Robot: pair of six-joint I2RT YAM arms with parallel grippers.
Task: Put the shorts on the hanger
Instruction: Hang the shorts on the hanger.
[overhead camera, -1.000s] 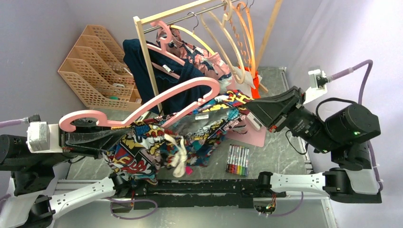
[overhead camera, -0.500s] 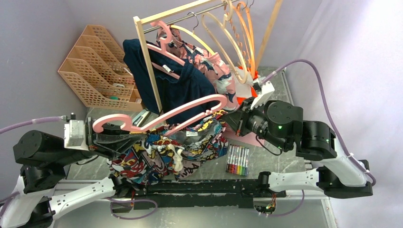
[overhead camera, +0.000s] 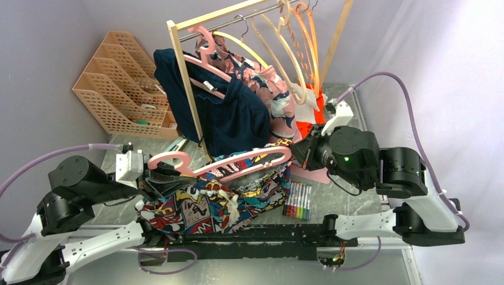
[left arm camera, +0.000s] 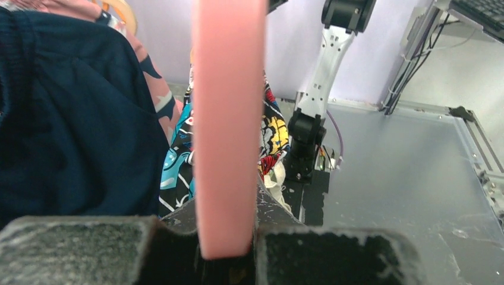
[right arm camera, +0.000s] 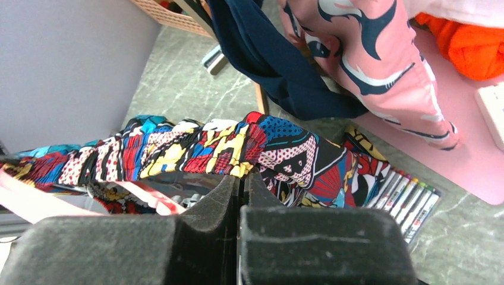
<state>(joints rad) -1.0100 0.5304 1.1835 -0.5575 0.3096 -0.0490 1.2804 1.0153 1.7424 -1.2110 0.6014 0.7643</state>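
The pale-pink hanger lies nearly level, high over the table, hook to the left. My left gripper is shut on it near the hook; in the left wrist view the pink bar runs up from between the jaws. The comic-print shorts hang below the hanger, in the air above the table. My right gripper is shut on the shorts' waistband at the hanger's right end. In the right wrist view the gathered waistband stretches left from the closed gripper.
A wooden rack behind holds a navy garment, a pink patterned garment and cream and orange hangers. A marker set lies right of the shorts, beside a pink mat. A tan file organiser stands back left.
Both arms have come down and inward. The hanger has moved right and lower, and the shorts now hang lower. Both grips are unchanged.
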